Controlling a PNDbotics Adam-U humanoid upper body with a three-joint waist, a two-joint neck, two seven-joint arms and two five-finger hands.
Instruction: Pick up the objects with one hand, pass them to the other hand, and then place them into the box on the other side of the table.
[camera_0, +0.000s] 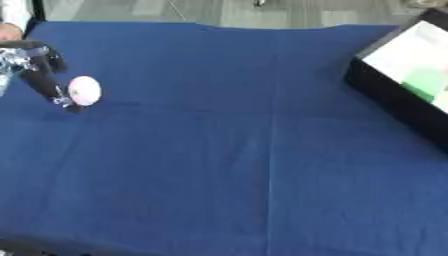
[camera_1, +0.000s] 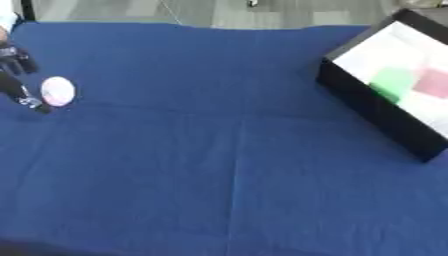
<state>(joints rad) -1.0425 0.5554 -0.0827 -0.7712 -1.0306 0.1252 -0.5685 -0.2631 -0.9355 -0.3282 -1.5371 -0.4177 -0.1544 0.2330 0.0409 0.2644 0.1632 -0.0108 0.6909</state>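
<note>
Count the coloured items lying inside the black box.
2: a green item on the white floor of the black box, and a pink item right of it. The frame edge may hide more.

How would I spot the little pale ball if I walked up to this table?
Start from the blue cloth over the table and look to its far left edge, opposite the black box. There the robot's left hand reaches down, and the ball sits right at its fingertips. It is the only loose thing on the cloth: small, round, whitish-pink.
</note>
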